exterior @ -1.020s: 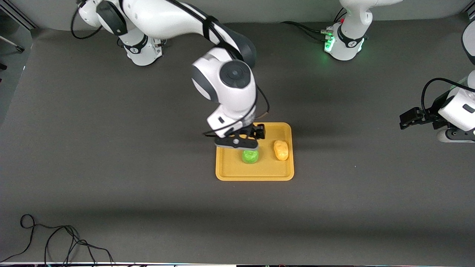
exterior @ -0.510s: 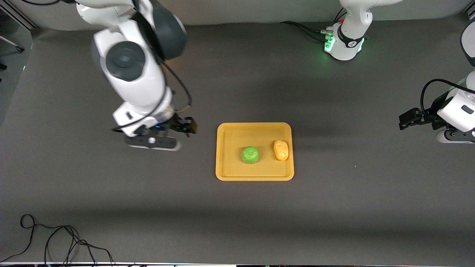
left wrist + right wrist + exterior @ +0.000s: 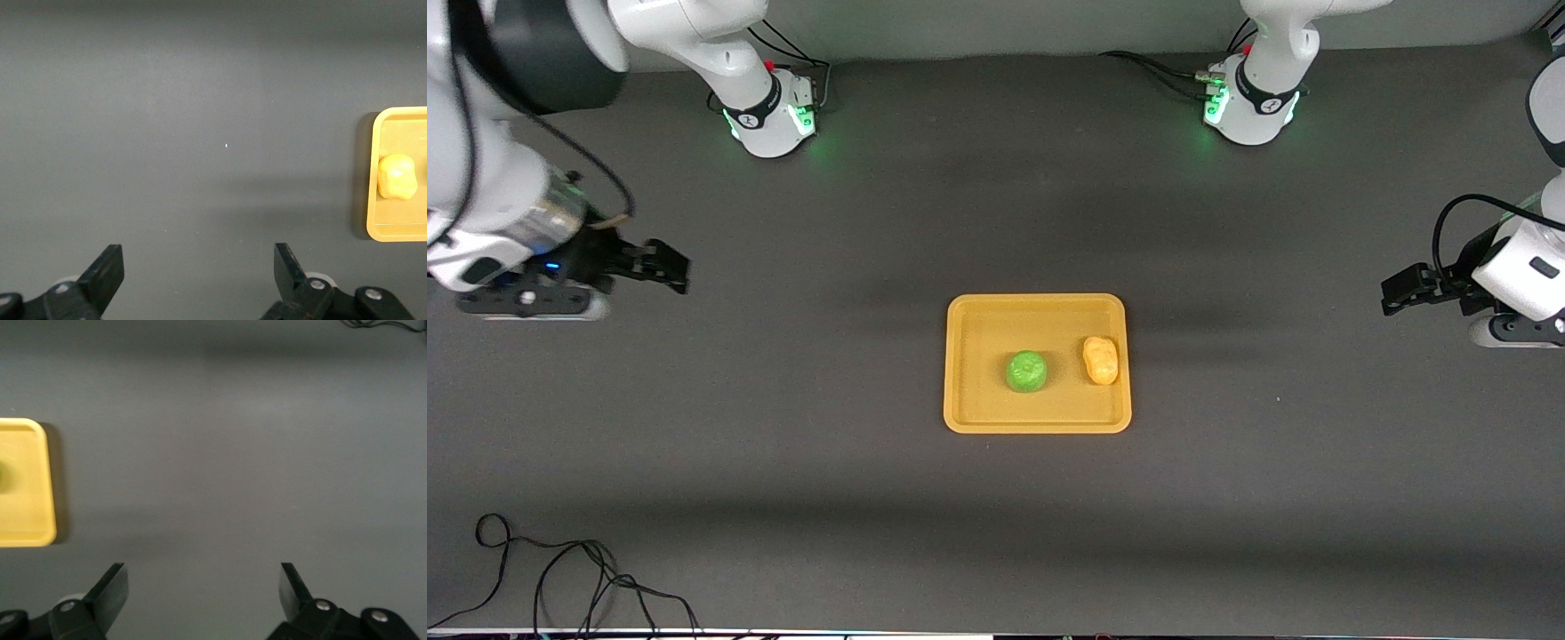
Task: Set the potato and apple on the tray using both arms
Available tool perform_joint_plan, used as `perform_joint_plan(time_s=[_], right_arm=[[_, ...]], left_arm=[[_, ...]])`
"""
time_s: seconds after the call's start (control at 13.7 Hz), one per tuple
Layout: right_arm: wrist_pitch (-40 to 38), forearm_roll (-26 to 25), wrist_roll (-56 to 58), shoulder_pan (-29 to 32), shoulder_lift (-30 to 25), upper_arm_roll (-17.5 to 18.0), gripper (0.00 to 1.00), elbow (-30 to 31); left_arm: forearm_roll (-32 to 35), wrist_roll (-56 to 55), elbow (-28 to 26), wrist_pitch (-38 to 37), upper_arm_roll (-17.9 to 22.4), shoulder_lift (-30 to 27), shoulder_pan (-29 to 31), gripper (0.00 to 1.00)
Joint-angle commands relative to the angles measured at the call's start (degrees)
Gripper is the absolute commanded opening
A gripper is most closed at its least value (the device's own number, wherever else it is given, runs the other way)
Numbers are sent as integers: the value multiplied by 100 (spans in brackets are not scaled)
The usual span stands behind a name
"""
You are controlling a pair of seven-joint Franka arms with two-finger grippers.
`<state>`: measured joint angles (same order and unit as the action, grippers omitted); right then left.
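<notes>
Nearest the front camera, a loose black cable lies coiled on the dark grey tabletop toward the right arm's end, well apart from everything the task concerns. Farther from the camera, at the middle of the tabletop, sits the flat rectangular yellow-orange plastic tray with its rounded corners and low rim. Both foods rest inside it: the small round bright-green apple near the tray's middle, and just beside it, toward the left arm's end, the bumpy yellow-orange oval potato, close to the rim. Neither is touched by anything. Farther again, the two black two-finger grippers hang over bare tabletop well clear of the tray. The right gripper is over the right arm's end of the tabletop; in its wrist view its fingers stand wide apart with nothing between them, only a corner of the tray showing off to one side. The left gripper is over the left arm's end, its fingers likewise spread and empty, the potato visible on the tray in the distance. Judging by this layout, the placing looks complete: both items are on the tray and nothing appears left but parking the arms.
</notes>
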<state>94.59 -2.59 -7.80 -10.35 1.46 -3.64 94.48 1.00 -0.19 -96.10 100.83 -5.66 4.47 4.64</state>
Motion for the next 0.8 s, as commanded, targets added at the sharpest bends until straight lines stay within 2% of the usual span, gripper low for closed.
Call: perform_joint_plan(time_s=[0.0, 0.07, 0.22, 0.73], right_arm=[[174, 75, 700, 935, -120, 424, 100, 203], [174, 66, 753, 1243, -120, 617, 100, 194], [130, 66, 824, 1596, -76, 733, 100, 89], [95, 57, 921, 1545, -23, 645, 100, -78]], left_arm=[[-12, -17, 12, 33, 21, -7, -42, 100], [-3, -17, 30, 33, 21, 10, -42, 100], [-3, -8, 39, 33, 21, 19, -34, 100], [6, 27, 74, 86, 21, 72, -33, 100]])
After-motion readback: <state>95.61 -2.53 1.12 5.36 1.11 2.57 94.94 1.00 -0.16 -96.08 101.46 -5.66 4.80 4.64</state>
